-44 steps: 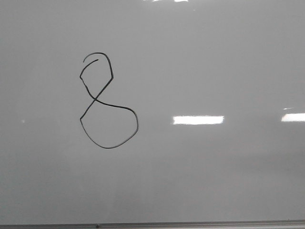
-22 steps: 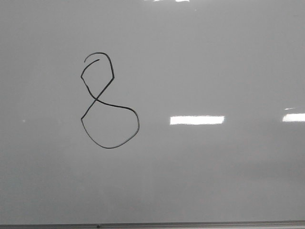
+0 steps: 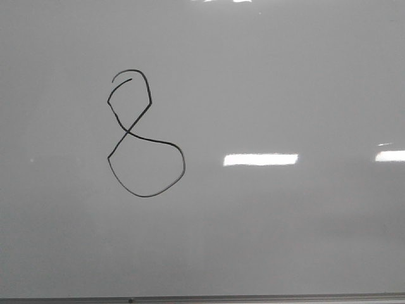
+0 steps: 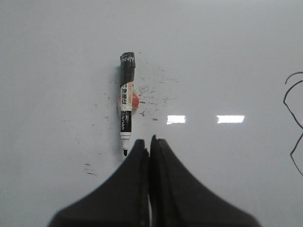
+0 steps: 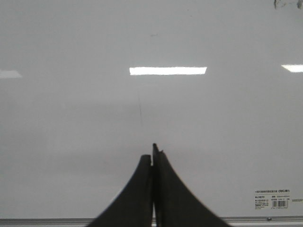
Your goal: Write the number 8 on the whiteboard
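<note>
Glossy pale grey-white, the whiteboard (image 3: 285,240) fills the front view, with a thin metal edge along its bottom and bright rectangular light reflections (image 3: 261,159) on its sheen. On it sits the number 8 (image 3: 145,133), a thin black hand-drawn line: a small angular upper loop with an overlapping tail at the top, crossing into a larger round lower loop. The nearest reflection lies beside that lower loop, well apart from it, toward the robot's right.

Nothing stands over the figure in the front view. In the left wrist view, part of the figure's black line (image 4: 294,118) shows at the frame's border, and a marker (image 4: 126,101) lies flat on the board, well apart from the number 8: white barrel with a black printed label, dark taped end, bare black tip. An orange-red round spot (image 4: 135,100) and scattered black specks lie just by its barrel.

The left end effector (image 4: 150,146) has its dark, tapered fingers pressed together, holding nothing, the marker's tip just beside them. The right end effector (image 5: 152,156) is likewise closed and empty over bare board, a small printed label (image 5: 277,198) near the bottom edge.
</note>
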